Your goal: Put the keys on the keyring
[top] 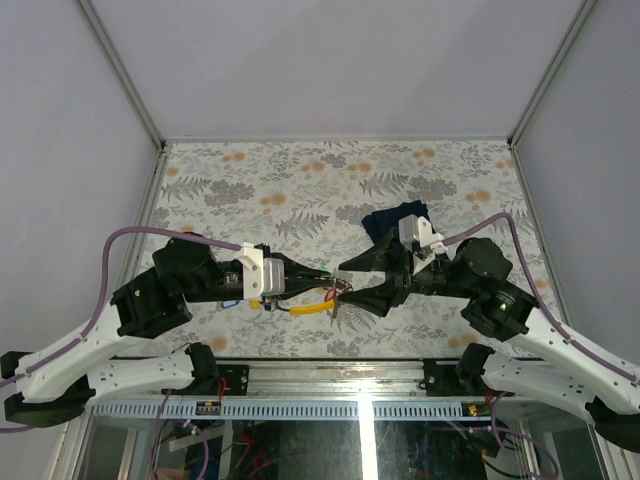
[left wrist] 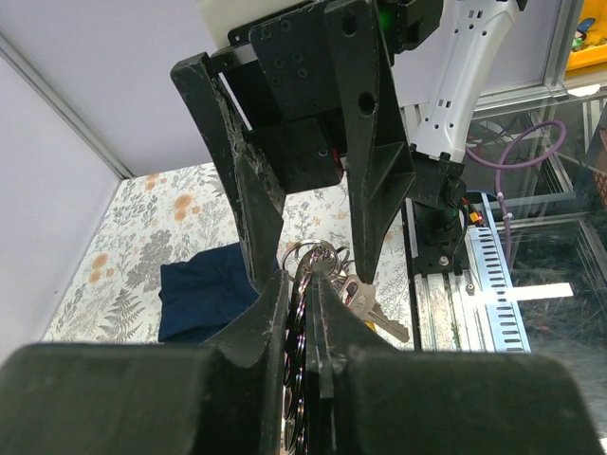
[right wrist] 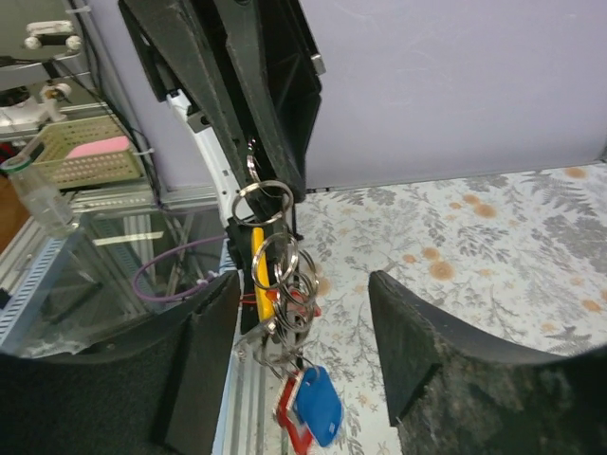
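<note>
My left gripper (top: 322, 277) is shut on the keyring (left wrist: 302, 327), which stands edge-on between its fingers and is held above the table. Small split rings (right wrist: 282, 275) hang from it in a bunch, with a silver key (left wrist: 377, 311), a blue tag (right wrist: 319, 402), a red tag (right wrist: 288, 417) and a yellow tag (top: 306, 309). My right gripper (top: 345, 283) is open. Its fingers (right wrist: 204, 351) stand on either side of the hanging rings without touching them. In the left wrist view its two black fingers (left wrist: 375, 180) straddle the ring's far end.
A dark navy folded cloth (top: 396, 221) lies on the floral table behind the right gripper; it also shows in the left wrist view (left wrist: 204, 289). The table's front rail (top: 330, 372) is just below the grippers. Grey walls enclose the sides.
</note>
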Available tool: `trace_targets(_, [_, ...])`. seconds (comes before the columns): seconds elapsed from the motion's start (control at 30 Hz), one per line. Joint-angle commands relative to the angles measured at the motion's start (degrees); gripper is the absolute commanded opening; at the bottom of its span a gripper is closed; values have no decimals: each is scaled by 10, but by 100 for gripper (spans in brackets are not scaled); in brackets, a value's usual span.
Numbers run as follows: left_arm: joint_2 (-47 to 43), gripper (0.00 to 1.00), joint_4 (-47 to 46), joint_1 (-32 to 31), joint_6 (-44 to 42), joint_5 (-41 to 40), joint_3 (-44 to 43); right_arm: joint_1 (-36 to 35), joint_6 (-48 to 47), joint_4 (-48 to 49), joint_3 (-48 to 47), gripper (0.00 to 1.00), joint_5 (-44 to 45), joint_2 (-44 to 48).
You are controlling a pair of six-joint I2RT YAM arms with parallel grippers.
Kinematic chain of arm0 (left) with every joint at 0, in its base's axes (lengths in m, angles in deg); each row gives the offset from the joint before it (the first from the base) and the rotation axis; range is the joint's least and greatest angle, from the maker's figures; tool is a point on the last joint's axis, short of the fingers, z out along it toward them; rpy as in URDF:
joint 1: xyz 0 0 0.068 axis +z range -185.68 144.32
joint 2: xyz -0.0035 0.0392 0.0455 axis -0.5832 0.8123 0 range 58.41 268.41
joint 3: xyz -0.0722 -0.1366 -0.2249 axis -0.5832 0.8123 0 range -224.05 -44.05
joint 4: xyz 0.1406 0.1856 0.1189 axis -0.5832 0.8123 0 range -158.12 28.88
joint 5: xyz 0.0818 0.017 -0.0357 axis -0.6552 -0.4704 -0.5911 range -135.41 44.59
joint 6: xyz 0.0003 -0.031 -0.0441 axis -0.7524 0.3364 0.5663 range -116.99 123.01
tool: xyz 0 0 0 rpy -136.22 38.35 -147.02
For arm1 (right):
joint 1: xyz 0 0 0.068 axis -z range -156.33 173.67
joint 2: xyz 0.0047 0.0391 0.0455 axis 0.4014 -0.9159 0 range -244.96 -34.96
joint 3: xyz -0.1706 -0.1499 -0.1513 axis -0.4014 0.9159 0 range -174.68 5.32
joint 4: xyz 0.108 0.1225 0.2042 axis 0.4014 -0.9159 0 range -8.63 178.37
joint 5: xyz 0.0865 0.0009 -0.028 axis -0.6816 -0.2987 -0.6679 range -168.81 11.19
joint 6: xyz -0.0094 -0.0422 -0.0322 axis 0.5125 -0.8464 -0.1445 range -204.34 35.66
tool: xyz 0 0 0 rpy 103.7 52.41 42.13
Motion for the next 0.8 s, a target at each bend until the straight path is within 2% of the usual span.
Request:
trace_targets(0.0, [1, 0, -41, -4, -6, 8, -12, 1, -5, 66, -18, 59, -45, -15])
trace_targets(0.27, [0, 0, -41, -3, -4, 4, -10, 0, -10, 76, -24, 32, -82, -46])
trace_targets(0.43, [-2, 0, -46, -3, -2, -3, -8, 1, -41, 58, -24, 0, -75, -41])
trace_targets(0.5, [-3, 1, -47, -4, 0, -3, -8, 0, -63, 49, -24, 0, -69, -33])
trace_targets(0.57, [-4, 7, -49, -3, 5, -4, -7, 1, -90, 44, -23, 0, -62, -24])
trace_targets(0.67, [-7, 32, -57, -4, 16, -2, -4, 1, -158, 16, -23, 0, -46, -11])
trace_targets(0.77, [-8, 45, -63, -4, 29, 1, -2, 0, -239, -25, -31, 0, -28, 1])
